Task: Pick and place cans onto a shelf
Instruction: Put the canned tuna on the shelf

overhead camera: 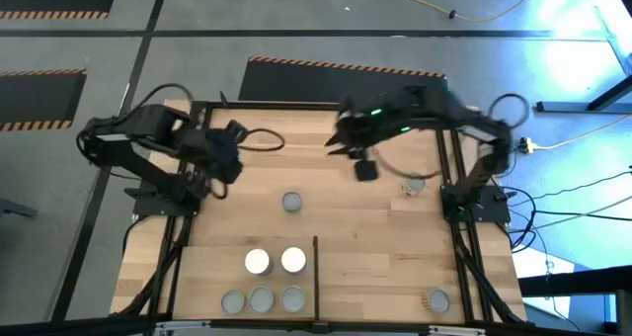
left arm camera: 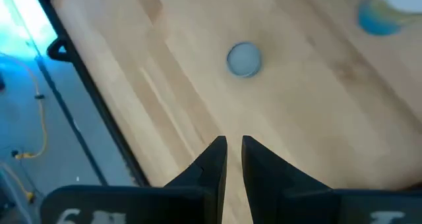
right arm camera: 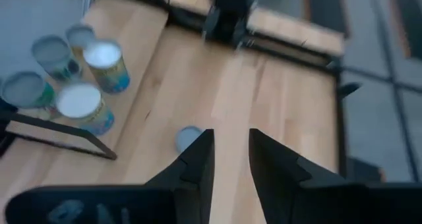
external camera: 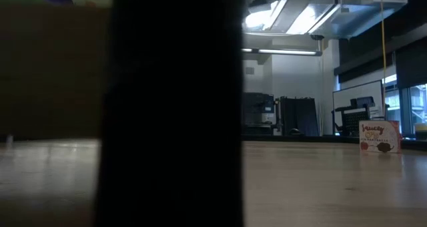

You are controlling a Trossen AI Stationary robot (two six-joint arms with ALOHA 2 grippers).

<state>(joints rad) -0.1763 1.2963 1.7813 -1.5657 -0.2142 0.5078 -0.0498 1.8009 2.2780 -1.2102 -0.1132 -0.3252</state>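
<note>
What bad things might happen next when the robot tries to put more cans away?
1. The shelf's left section already holds five cans packed close; another placed there might knock one over.
2. The right gripper hangs high above the table, empty; descending onto the lone can off-centre could tip it.

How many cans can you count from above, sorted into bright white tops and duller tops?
White-topped cans: 2
Duller-topped cans: 6
Total: 8
</note>
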